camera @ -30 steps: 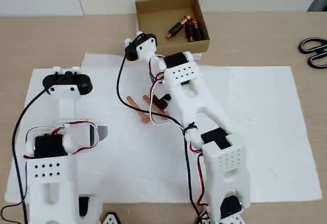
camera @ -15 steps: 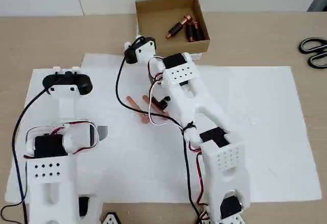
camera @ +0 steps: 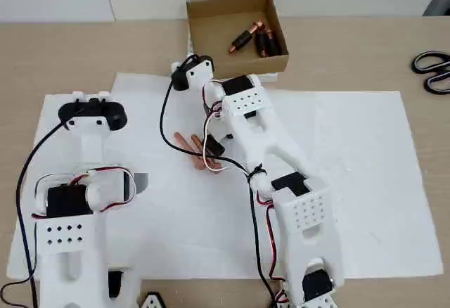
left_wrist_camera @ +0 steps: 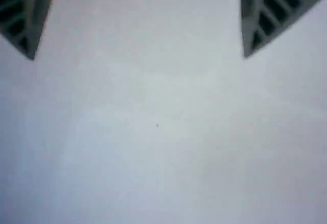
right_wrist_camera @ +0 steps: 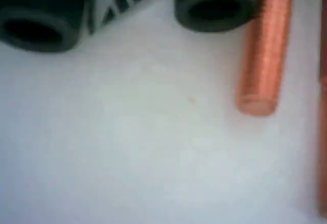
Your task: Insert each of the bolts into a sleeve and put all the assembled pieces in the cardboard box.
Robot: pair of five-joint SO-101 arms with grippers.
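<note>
**High view.** Open brown cardboard box (camera: 211, 20) at the far edge of the light wooden worktop (camera: 70, 48), just beyond a wide white paper sheet (camera: 351, 181). In the box, toward its right wall: several assembled pieces (camera: 243, 39), copper bolts with black sleeves on. One at a slant, a little apart; the others bunched against the wall. On the sheet, left of its middle: a few loose copper-coloured bolts (camera: 186, 141), flat, side by side, well apart from the box. White right arm (camera: 264, 136) stretched forward from the near edge, front end beyond those bolts, its cable partly covering them. White left arm (camera: 84, 174) over the sheet's left part, above blank paper. Black-handled scissors (camera: 432, 69) on bare wood at the far right, off the sheet. Pale wall behind the worktop.

**Left wrist view.** Left gripper (left_wrist_camera: 139, 55) spread wide; dark ribbed fingers (left_wrist_camera: 20, 19) far apart, plain white paper between and beneath them.

**Right wrist view.** Right gripper (right_wrist_camera: 115, 1) very close above the sheet; apart or together, cannot tell. One of the loose copper-coloured bolts (right_wrist_camera: 265, 45) flat on the paper, thread plainly visible. Two black round-mouthed tube ends (right_wrist_camera: 214, 4) nearby, one just beside the bolt's shank; sleeves or gripper parts, cannot tell. Sliver of a second copper piece at the frame edge.
</note>
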